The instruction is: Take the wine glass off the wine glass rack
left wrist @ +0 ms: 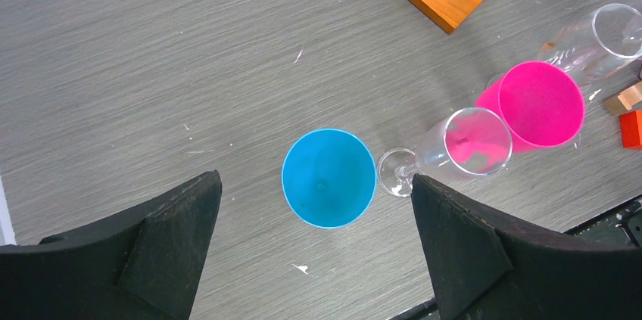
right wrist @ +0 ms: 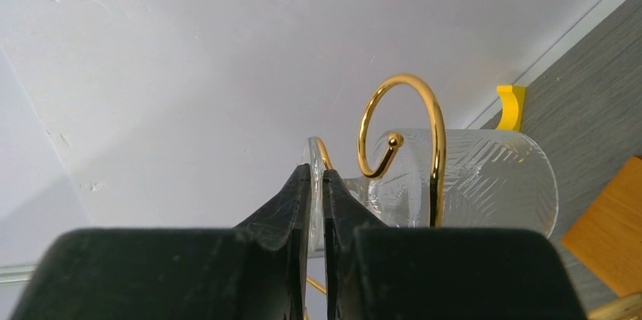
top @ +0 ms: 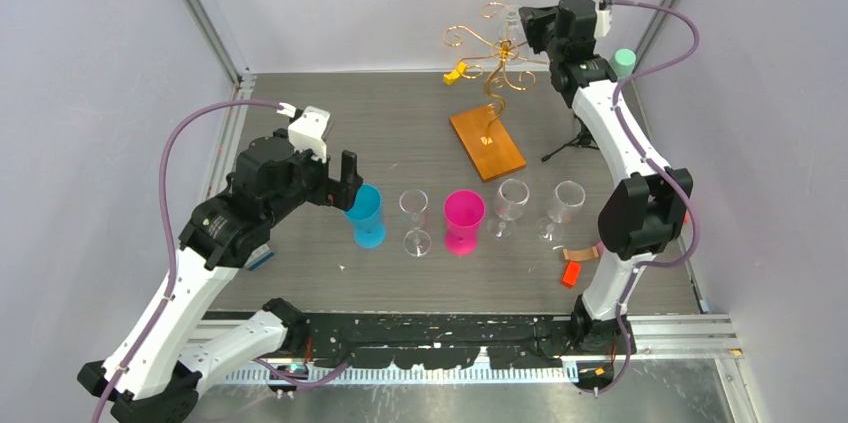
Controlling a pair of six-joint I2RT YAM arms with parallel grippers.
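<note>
Looking like the grab's done: right gripper (right wrist: 317,172) pinched on the wine glass (right wrist: 484,176) foot, next slide it off the wine glass rack (right wrist: 435,131) curl, left gripper (left wrist: 314,178) wide open.

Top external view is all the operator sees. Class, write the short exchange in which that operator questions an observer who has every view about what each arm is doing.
Operator: Far right, up high: is anything gripped?
Observer: Yes. The right wrist view shows the right gripper shut on the foot of the wine glass, beside a gold loop of the wine glass rack.
Operator: And the other arm?
Observer: The left wrist view shows the left gripper open, looking straight down into the blue cup, which is empty.
</note>
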